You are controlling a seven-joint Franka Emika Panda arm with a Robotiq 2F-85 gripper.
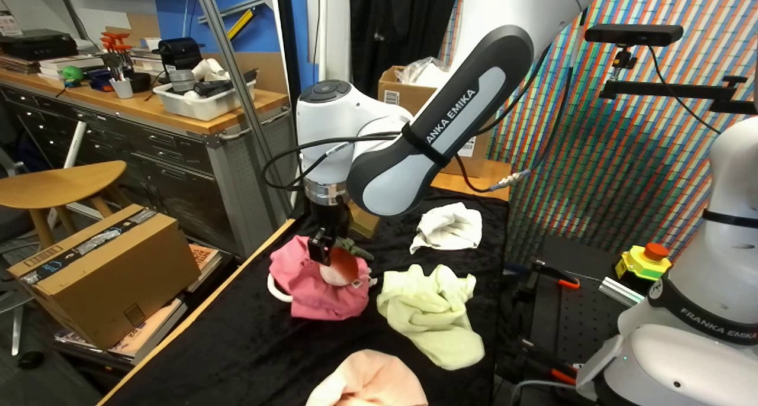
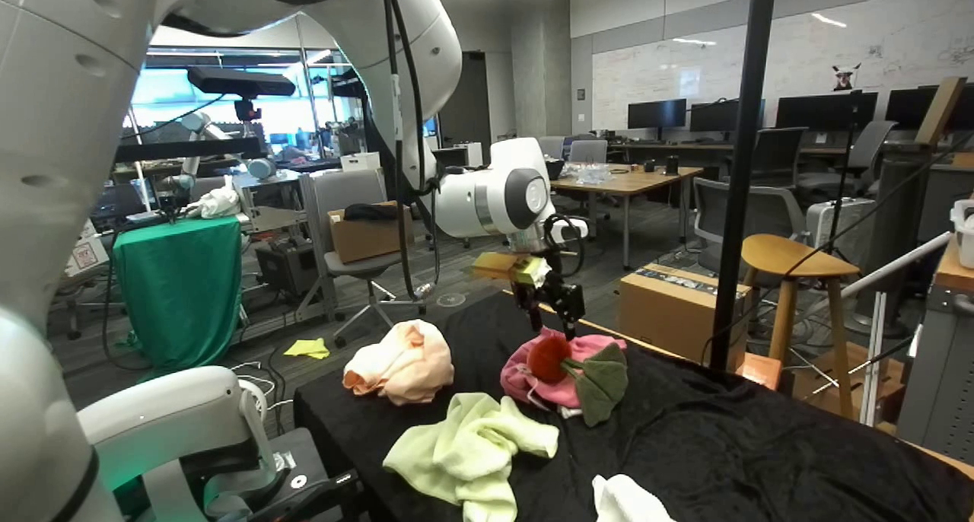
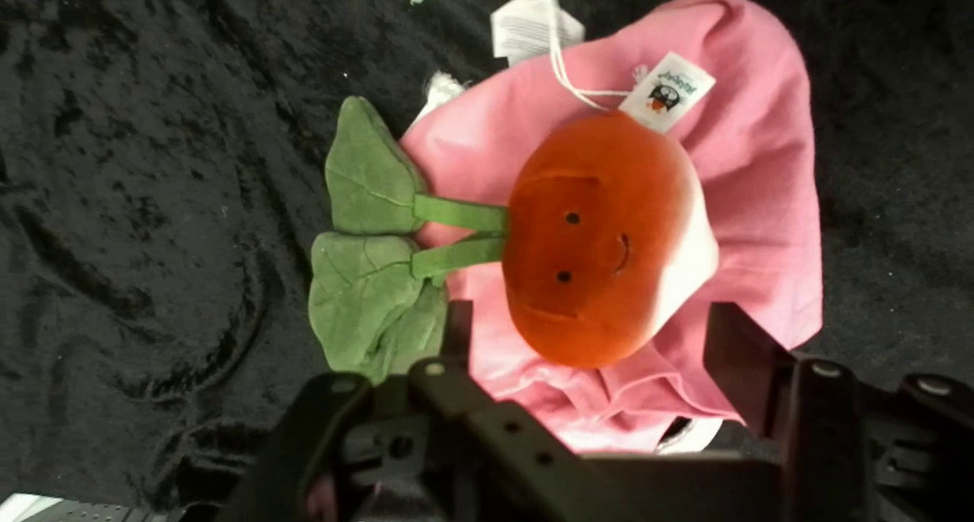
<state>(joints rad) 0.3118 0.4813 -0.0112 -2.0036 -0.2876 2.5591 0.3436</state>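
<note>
A plush turnip toy (image 3: 601, 240), red-orange with a white end, a stitched smile and green leaves (image 3: 369, 286), lies on a bunched pink cloth (image 3: 753, 172). In both exterior views the toy (image 1: 342, 267) (image 2: 548, 358) rests on that pink cloth (image 1: 325, 302) (image 2: 517, 373). My gripper (image 3: 590, 324) points down just above them, jaws wide apart. Pink fabric shows between each fingertip and the toy; nothing is gripped. Whether the fingertips touch the cloth cannot be told. Part of a white ring (image 1: 275, 289) sticks out from under the cloth.
On the black-covered table lie a pale green cloth (image 1: 432, 317), a white cloth (image 1: 453, 228) and a peach cloth (image 2: 403, 362). A cardboard box (image 1: 106, 276) stands beyond the table's edge. The arm's base (image 1: 693, 317) is beside the table, near a red-and-yellow stop button (image 1: 644, 263).
</note>
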